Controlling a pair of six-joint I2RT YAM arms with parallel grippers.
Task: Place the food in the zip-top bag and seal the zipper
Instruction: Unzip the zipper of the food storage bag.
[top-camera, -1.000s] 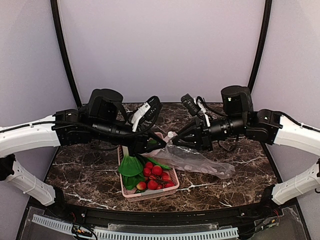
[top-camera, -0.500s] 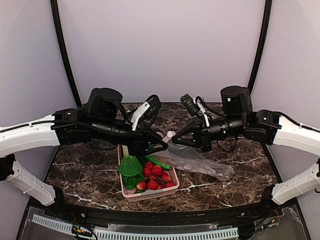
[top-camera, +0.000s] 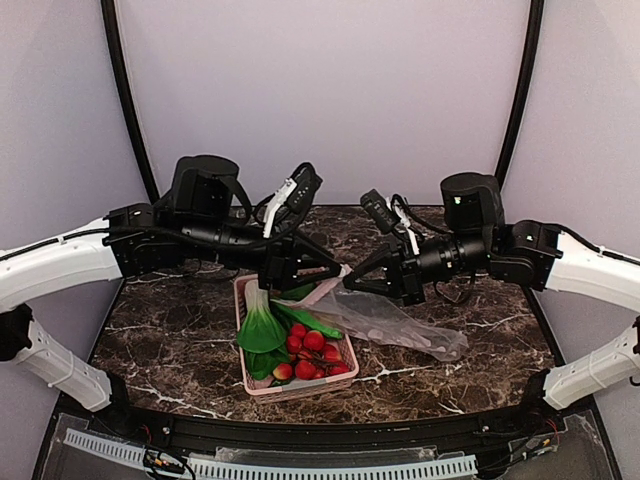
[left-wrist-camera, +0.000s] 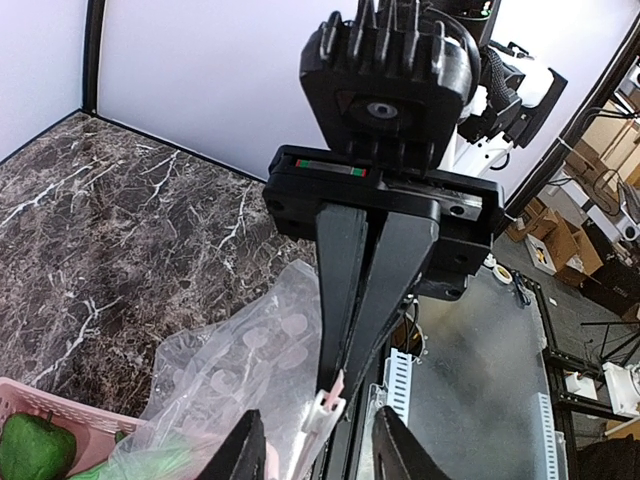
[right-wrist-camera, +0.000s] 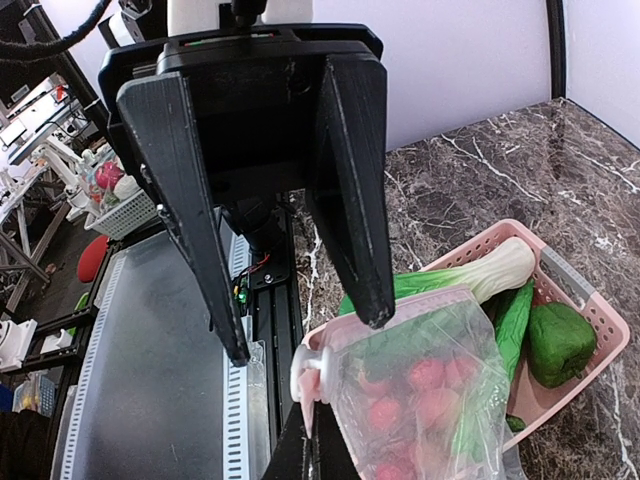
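Right gripper (top-camera: 350, 282) is pinched tight on the zipper (right-wrist-camera: 310, 375), the pale pinkish-white strip at the mouth of the zip-top bag (top-camera: 390, 320). The left wrist view shows this gripper (left-wrist-camera: 335, 385) head-on, both fingers pressed together with the end of the strip (left-wrist-camera: 325, 405) caught at their tips. That corner of the bag is held up in the air over the far right corner of the pink basket (top-camera: 300, 390). The rest of the clear plastic slopes down and trails to the right across the marble table (top-camera: 480, 360).

Left gripper (top-camera: 328, 277) faces the right one tip to tip, just beside it, with its jaws moderately apart and holding nothing. In the right wrist view its two black fingers (right-wrist-camera: 350, 200) stand spread above the strip, one to each side — not touching it.

The food lies in the basket. The bok choy (top-camera: 262, 325) rests with its leaves toward the near left and its white stalk (right-wrist-camera: 480, 270) toward the far rim. A long slim green piece (right-wrist-camera: 515, 315) lies beside it, and the green pepper (right-wrist-camera: 558, 342) sits in the far corner. Red toy pieces (top-camera: 310, 345) fill the near right part of the basket. From the right wrist they show through the hanging plastic (right-wrist-camera: 430, 380) — whether that plastic touches them cannot be told.
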